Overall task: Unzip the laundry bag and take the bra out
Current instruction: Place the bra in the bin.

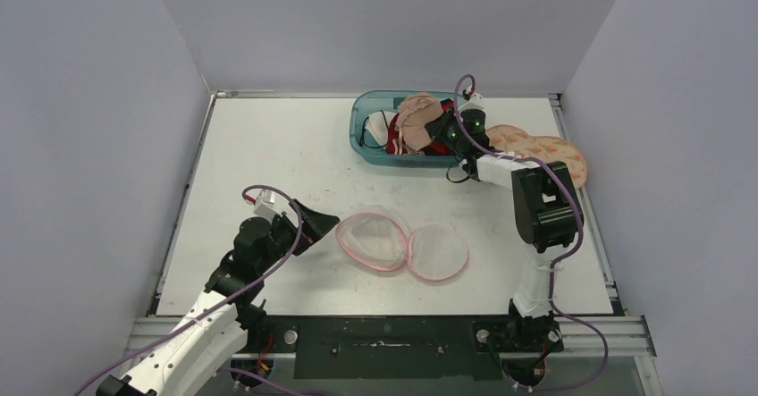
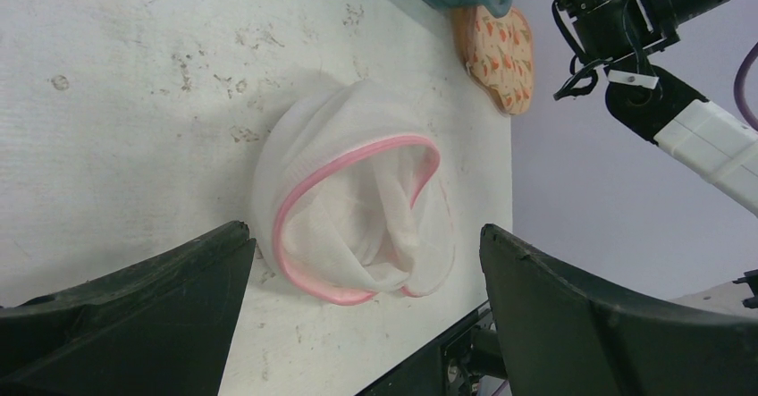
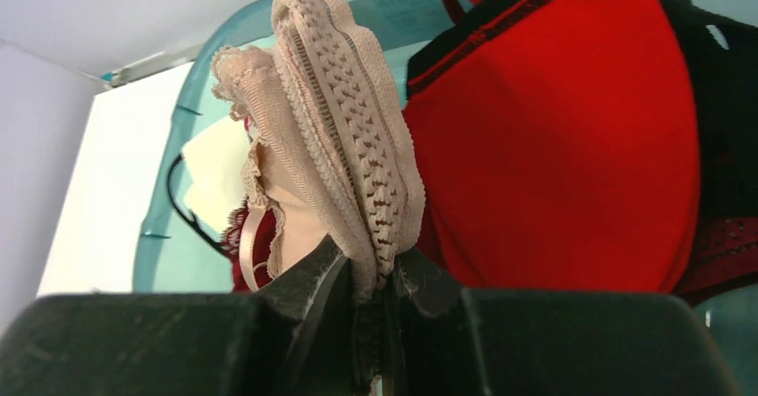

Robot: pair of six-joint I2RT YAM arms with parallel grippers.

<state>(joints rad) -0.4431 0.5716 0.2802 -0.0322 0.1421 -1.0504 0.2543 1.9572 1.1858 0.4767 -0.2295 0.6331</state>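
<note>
Status of right gripper (image 3: 375, 275): I read the jaws as pressed together on the beige bra (image 3: 340, 137), pinching its lace-trimmed edge between the fingertips. The bra stands up from the pinch in a folded bunch. In the top view it sits over the teal bin (image 1: 362, 137), toward the bin's right half. I cannot tell whether its lower part touches the bin's contents.

Inside the bin, I see a red bra with black trim (image 3: 572, 146) lying just behind the beige one. A pale garment and a thin black strap lie at the bin's left end.

Status of left gripper (image 1: 313, 222): the jaws are spread wide and grip nothing. It hovers well to the near-left of the bin, its fingers pointing at the laundry bag (image 2: 357, 217).

The laundry bag lies on the table (image 1: 268, 146), on the near side of the bin and well apart from it. It is unzipped, with its two pink-rimmed mesh halves spread side by side, and the white mesh is slack and rumpled.

An orange-patterned fabric item (image 1: 545, 150) lies flat just to the right of the bin.
</note>
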